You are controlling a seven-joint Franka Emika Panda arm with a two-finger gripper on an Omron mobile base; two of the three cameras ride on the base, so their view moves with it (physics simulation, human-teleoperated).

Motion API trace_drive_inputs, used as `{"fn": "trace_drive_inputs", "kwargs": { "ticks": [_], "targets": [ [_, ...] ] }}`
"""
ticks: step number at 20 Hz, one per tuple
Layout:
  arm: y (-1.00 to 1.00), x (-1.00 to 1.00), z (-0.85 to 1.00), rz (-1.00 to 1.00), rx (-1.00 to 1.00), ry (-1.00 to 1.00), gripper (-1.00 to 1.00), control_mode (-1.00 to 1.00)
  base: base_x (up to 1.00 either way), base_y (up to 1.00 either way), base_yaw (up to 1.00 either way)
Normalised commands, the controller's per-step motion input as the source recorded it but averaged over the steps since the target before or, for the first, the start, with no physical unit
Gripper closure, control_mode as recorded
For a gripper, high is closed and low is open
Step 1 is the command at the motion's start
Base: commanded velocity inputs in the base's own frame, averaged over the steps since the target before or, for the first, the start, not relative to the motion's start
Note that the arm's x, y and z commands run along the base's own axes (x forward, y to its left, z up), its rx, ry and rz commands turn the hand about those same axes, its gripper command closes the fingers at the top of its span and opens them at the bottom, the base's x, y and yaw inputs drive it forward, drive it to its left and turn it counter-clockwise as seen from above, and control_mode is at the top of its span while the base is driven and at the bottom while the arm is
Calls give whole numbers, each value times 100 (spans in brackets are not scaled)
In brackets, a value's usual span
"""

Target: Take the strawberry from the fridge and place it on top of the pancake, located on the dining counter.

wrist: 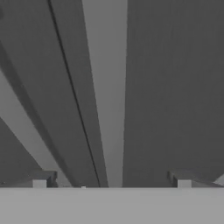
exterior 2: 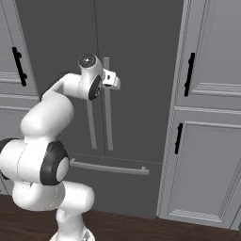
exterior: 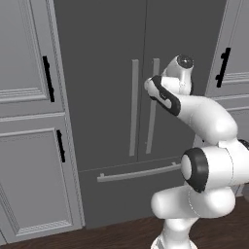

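Fridge (exterior: 107, 73) doors shut, strawberry presumably inside, unseen; hand (wrist: 111, 183) released, fingers wide, straddling the right door's bar handle (wrist: 107, 87), apparently just short of contact, so centre the bar between the fingers before clenching and pulling outward along the hinge arc.

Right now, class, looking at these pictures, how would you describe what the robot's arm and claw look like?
The arm is glossy white, built of rounded, tube-like segments joined by dark, near-black bands at the joints. A round dark grey cap sits on its wrist. The claw ends in two small, blocky grey finger tips. No cables or markings show.
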Motion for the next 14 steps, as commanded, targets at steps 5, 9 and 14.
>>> {"fn": "trace_drive_inputs", "kwargs": {
  "ticks": [5, 9, 14],
  "targets": [
    [0, 37, -2, -3, -1, -3, -100, -100, 0, 0, 0],
    [0, 53, -5, -1, 0, -1, -100, -100, 0, 0, 0],
    [-1, 46, -10, 0, 0, -7, -100, -100, 0, 0, 0]
  ]
}}
